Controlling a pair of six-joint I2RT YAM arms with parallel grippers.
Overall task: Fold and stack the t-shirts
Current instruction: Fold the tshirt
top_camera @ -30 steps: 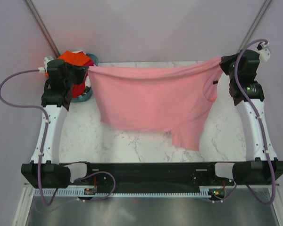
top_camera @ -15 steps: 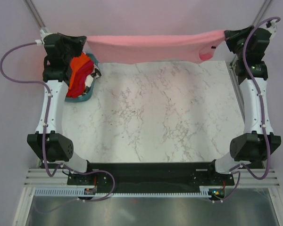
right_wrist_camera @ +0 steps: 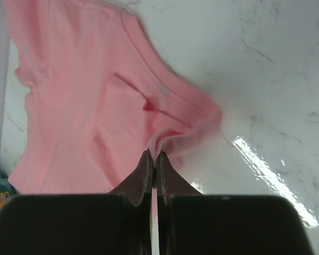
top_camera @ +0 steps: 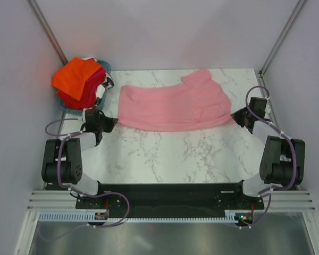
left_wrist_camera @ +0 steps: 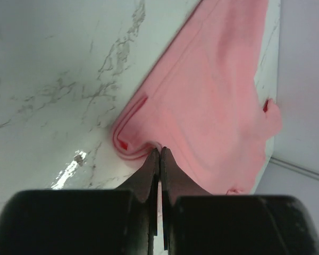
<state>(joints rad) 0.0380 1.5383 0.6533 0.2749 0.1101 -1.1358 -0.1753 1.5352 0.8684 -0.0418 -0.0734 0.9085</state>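
Lays pink shirt flat across far half of counter.
Clamps left end effector on its near-left corner, right end effector on its near-right corner.

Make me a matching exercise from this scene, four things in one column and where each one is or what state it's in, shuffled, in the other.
Things:
1. pink t-shirt
2. orange t-shirt
3. teal basket
4. right gripper

Places or states:
A. on top of the heap of clothes
B. standing at the table's far left corner
C. lying across the far part of the table
D. shut, pinching a corner of cloth

Pairs: 1-C, 2-A, 3-B, 4-D
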